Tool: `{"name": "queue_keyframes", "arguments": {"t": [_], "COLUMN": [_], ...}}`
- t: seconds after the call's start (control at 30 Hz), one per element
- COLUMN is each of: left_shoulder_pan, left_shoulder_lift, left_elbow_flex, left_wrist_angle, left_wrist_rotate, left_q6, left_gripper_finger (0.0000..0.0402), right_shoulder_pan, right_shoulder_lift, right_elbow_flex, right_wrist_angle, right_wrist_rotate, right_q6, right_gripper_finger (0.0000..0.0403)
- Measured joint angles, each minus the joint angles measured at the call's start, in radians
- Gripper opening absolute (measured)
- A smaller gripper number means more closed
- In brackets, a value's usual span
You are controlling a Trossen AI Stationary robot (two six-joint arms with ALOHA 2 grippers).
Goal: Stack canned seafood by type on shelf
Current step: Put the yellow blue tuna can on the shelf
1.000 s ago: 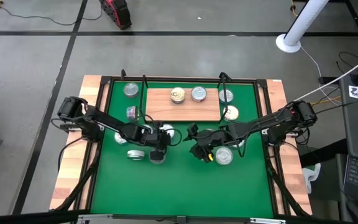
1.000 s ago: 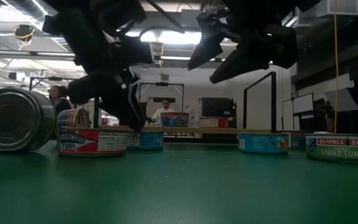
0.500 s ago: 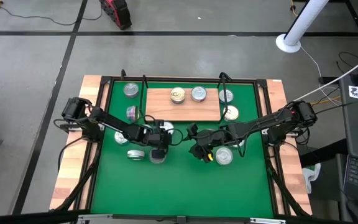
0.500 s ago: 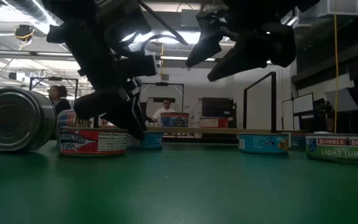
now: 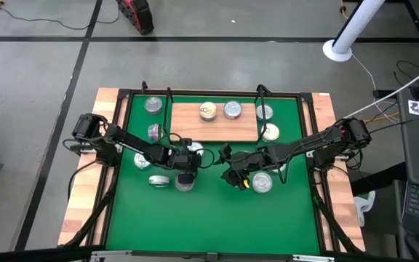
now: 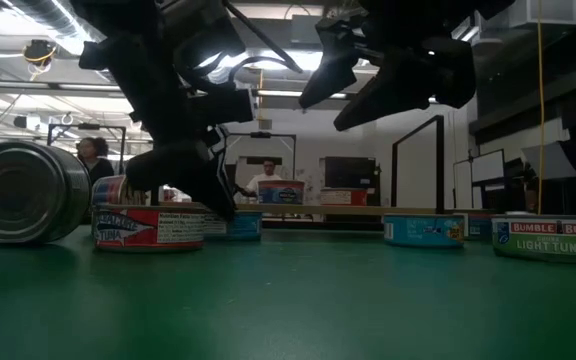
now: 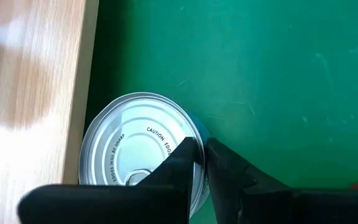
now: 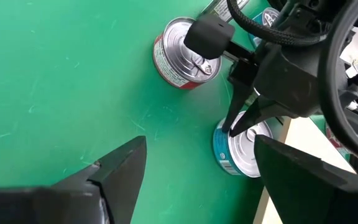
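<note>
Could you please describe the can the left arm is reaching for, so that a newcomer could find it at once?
Start at the wooden shelf on the green mat and go to its front edge near the left corner. The blue-sided can sits there on the mat against the board, silver pull-tab lid up. Unlike its red-labelled neighbour, it has the left gripper pinching its rim.

I see a round tin (image 7: 138,149) with a glossy, smooth silver metal lid on the matt green mat (image 7: 278,68), beside the pale, smooth-grained wooden shelf board (image 7: 30,74); my left gripper (image 7: 201,163) looks matt black.
</note>
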Motion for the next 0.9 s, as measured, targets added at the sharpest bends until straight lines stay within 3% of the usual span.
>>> {"name": "queue_keyframes", "arguments": {"t": [0.47,0.73,0.9], "left_shoulder_pan": [-0.001,-0.003,-0.006], "left_shoulder_lift": [0.002,0.005,0.005], "left_elbow_flex": [0.006,0.039,0.062], "left_wrist_angle": [0.001,-0.005,0.001], "left_wrist_rotate": [-0.003,0.040,0.085], "left_q6": [-0.038,-0.072,-0.136], "left_gripper_finger": [0.0005,0.0001,0.0001], "right_shoulder_pan": [0.000,0.000,-0.001], "right_shoulder_lift": [0.002,0.064,0.120], "right_elbow_flex": [0.000,0.000,0.000], "right_wrist_angle": [0.001,0.015,0.047], "right_wrist_rotate": [0.004,0.161,0.193], "right_q6": [0.000,0.000,-0.001], "right_gripper_finger": [0.0296,0.0296,0.0296]}}
